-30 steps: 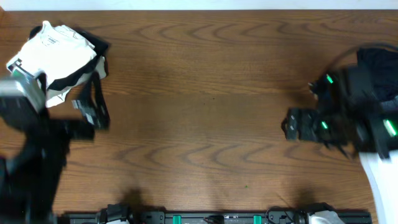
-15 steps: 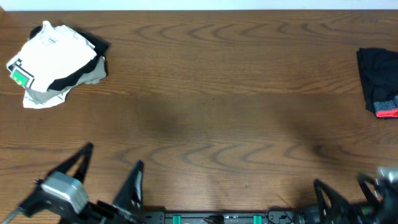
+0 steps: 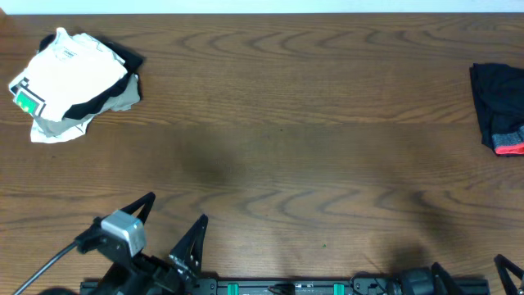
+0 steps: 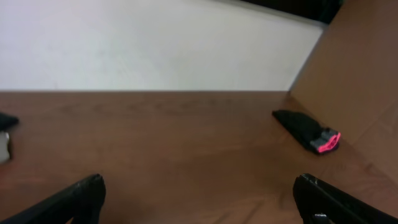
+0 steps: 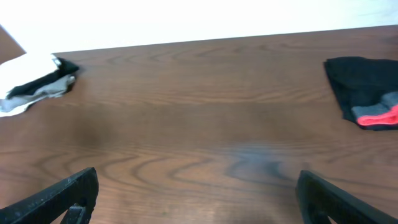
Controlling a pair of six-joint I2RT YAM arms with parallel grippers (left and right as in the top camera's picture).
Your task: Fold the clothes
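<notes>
Left gripper (image 3: 169, 223) and right gripper (image 3: 472, 273) are both sitting spread wide and holding nothing. They are held high at the near edge of the wooden table (image 3: 286, 123), well apart from every garment. I am reading this as a parked pose, out of the way of the cloth.

The white T-shirt (image 3: 70, 78) is lying at the far left corner, folded into a compact, soft-edged packet with a small green mark (image 3: 27, 100) showing. It is resting on black and grey cloth (image 3: 115, 100). A black garment with red trim (image 3: 498, 115) is lying neatly folded at the far right edge.

Judging from its tidy shape, the shirt's fold is looking finished.
</notes>
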